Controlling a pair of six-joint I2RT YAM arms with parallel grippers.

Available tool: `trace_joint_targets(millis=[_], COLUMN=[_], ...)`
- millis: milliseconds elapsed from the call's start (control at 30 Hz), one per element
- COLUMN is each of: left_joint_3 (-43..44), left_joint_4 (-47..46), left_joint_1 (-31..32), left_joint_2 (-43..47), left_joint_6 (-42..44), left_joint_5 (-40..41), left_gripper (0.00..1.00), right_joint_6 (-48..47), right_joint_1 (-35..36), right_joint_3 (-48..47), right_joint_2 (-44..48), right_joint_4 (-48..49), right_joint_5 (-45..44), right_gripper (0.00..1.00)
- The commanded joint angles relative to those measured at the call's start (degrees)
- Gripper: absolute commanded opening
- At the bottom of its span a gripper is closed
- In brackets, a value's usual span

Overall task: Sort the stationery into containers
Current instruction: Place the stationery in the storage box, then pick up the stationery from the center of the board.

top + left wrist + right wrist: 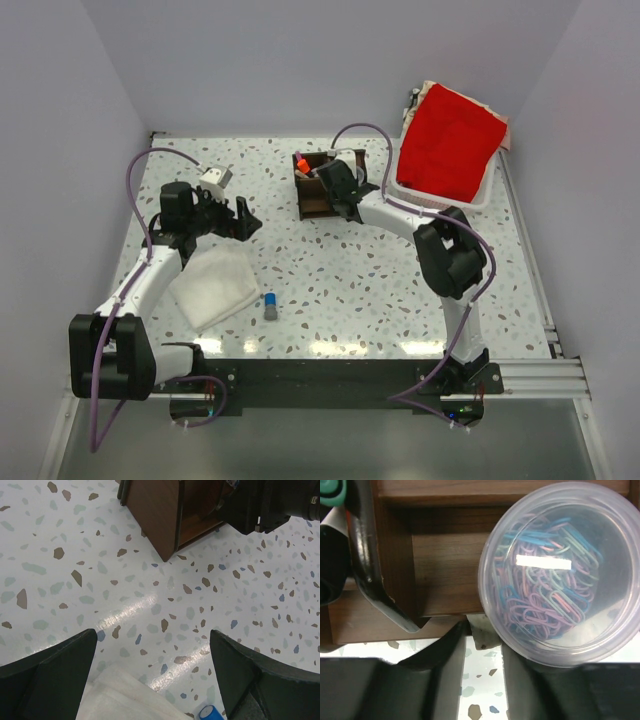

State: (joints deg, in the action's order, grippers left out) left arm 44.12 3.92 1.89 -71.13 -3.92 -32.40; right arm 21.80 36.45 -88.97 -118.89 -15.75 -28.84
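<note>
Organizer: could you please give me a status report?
Left gripper open, empty. Right gripper at organizer, state unclear. Paperclip pot there. Blue-capped stick unsorted.

One organizer (318,192), one stick (270,306), one cloth (213,285)

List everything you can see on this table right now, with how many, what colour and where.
wooden desk organizer: one, dark brown, far middle of the speckled table.
paper-clip tub: one, clear, with blue, pink and green clips, over the organizer.
highlighter: one, orange and black, in the organizer.
green cap: one, teal-green, in the organizer.
blue-capped grey stick: one, lying near the front, right of the cloth.
folded cloth: one, white, front left.
basket: one, white, far right, holding a red cloth.
left gripper: black, open, left of the organizer.
right gripper: black, beside the tub's rim.
</note>
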Motion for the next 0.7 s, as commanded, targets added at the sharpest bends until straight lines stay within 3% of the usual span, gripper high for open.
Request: trace_joint_targets(millis=[0, 300, 500, 633, 667], left_joint_3=[-0.7, -1.0, -0.7, 0.6, 0.9], left_joint_4=[-2.6, -2.9, -0.2, 3.8, 4.9], left_joint_1=[-0.6, -0.6, -0.7, -0.8, -1.0], left_joint_2=[1.2, 1.6, 3.4, 5.8, 6.4], left_joint_6=[-0.8, -1.3, -0.2, 3.2, 3.7], left_joint_5=[-1.2, -1.5, -0.8, 1.7, 2.6], left_gripper=[1.0, 1.0, 1.0, 1.0, 1.0], right_joint_6=[0.3, 1.6, 4.6, 4.0, 3.7], right_joint_1=[0.0, 0.6, 1.3, 2.0, 2.2], right_joint_3=[-1.8, 1.8, 6.2, 14.3, 15.8], right_joint_2=[0.6, 6.0, 12.3, 18.2, 19.9], right_joint_4=[2.4, 0.7, -3.8, -4.8, -4.1], right_joint_5=[-2.4, -1.8, 4.5, 19.1, 28.6], right_gripper=[0.45, 0.47, 0.47, 0.49, 0.49])
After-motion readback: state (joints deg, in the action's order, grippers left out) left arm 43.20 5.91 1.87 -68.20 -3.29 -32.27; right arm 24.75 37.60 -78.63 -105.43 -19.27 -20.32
